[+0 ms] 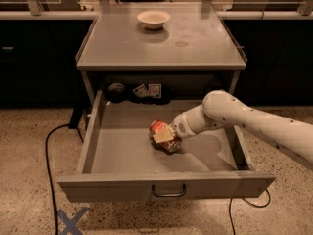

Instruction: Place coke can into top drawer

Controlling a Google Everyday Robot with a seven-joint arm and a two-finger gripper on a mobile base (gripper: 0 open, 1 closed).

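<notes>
The top drawer (122,153) of the grey cabinet is pulled fully open, its front panel and dark pull handle (168,191) facing me. The red coke can (159,131) lies tilted low inside the drawer, near its middle, close to or on the floor. My gripper (166,137) reaches in from the right on a white arm and is closed around the can, with a pale finger pad across its side.
A white round bowl (153,18) stands at the back of the cabinet top (161,48). Small dark items and cards (142,91) sit at the drawer's back. A black cable (49,155) runs on the floor at left, near a blue tape cross (72,221).
</notes>
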